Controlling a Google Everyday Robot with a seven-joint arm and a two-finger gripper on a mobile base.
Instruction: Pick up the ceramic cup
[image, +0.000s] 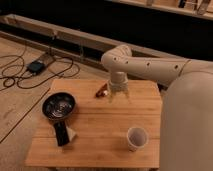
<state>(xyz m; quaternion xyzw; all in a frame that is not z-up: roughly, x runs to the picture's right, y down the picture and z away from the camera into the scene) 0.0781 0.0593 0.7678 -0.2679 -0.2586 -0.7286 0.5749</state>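
The ceramic cup (136, 138) is small, white and round, standing upright near the front right of the wooden table (95, 125). My gripper (118, 96) hangs from the white arm over the far middle of the table, well behind the cup and apart from it. Nothing shows in the gripper.
A dark pan (58, 107) with its black handle toward the front sits at the table's left. A small brown-red object (102, 91) lies just left of the gripper. Cables and a device (36, 66) lie on the floor at left. My white arm body (187, 120) fills the right side.
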